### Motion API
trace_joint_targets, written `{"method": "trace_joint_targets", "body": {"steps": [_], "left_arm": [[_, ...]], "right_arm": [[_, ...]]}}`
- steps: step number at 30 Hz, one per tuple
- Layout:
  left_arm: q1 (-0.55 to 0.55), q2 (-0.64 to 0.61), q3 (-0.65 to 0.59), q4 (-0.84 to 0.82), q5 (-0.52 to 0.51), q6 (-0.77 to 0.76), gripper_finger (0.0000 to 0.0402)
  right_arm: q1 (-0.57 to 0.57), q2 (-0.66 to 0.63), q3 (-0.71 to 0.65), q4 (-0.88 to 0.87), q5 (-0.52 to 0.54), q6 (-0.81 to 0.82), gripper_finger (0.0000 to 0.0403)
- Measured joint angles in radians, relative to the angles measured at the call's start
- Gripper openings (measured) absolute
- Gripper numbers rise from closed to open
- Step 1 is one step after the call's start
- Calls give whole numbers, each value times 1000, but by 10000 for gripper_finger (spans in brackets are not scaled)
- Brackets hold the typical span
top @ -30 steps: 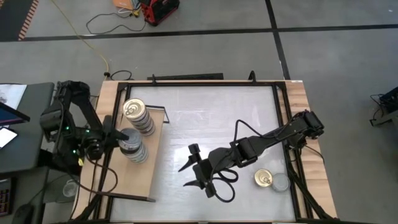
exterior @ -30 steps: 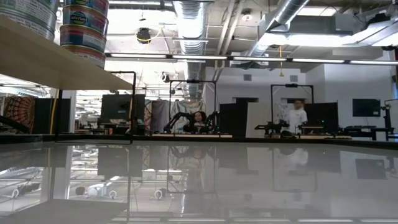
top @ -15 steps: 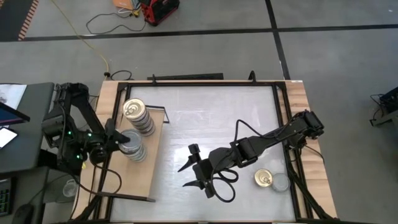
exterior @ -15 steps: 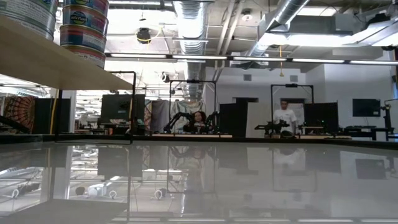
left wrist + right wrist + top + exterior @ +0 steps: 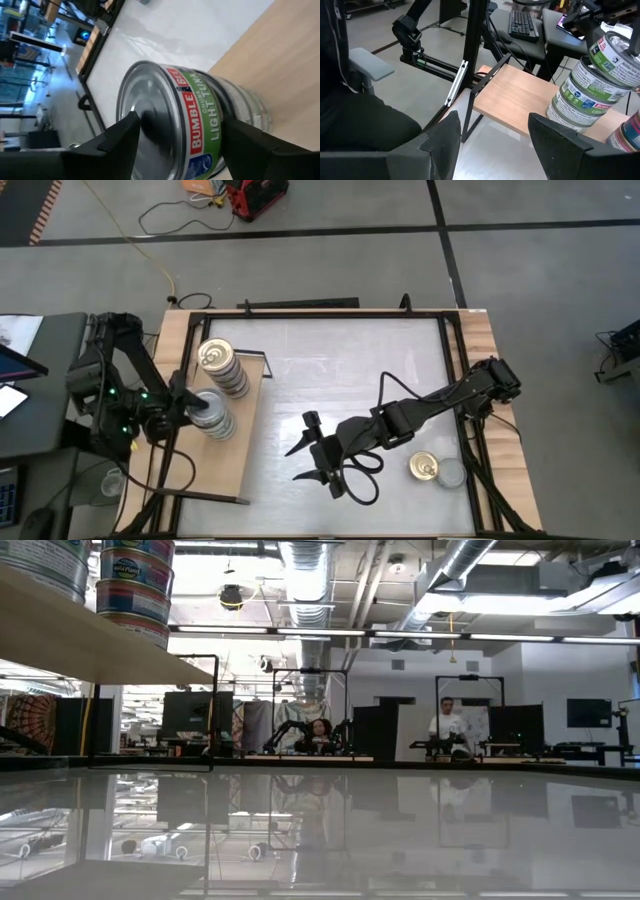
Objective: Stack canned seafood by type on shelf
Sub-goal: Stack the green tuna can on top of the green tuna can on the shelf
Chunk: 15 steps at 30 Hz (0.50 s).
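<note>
The white surface (image 5: 340, 380) sits in a black frame, with the shelf (image 5: 215, 465) laid along its left side as a pale wooden board edged in thin black metal. Two stacks of tins stand on that board. The farther stack (image 5: 222, 367) shows a gold pull-tab top; the nearer stack (image 5: 213, 415) ends in a silver-grey tin (image 5: 165, 120) with a green tuna label, which sits a little off-centre on the tins under it.

My left hand (image 5: 196, 408) is at that nearer stack, one finger on either side of the top tin. My fingers look spread rather than pinching, though in my wrist view I cannot quite tell whether they touch the tin's wall.

My right hand (image 5: 312, 452) hangs over the middle of the surface, well apart from the shelf, its fingers spread and holding nothing. Near the surface's right front corner lie two loose tins just beside each other, a gold-topped tin (image 5: 423, 468) and a silver-topped tin (image 5: 451, 473).

Far across the room a person (image 5: 447, 725) stands among other benches.
</note>
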Motion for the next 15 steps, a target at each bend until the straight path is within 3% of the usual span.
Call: {"method": "trace_joint_targets", "body": {"steps": [15], "left_arm": [[0,6,39,19,46,21,244]], "right_arm": [[-14,61,-1,59,-1,8,265]]}}
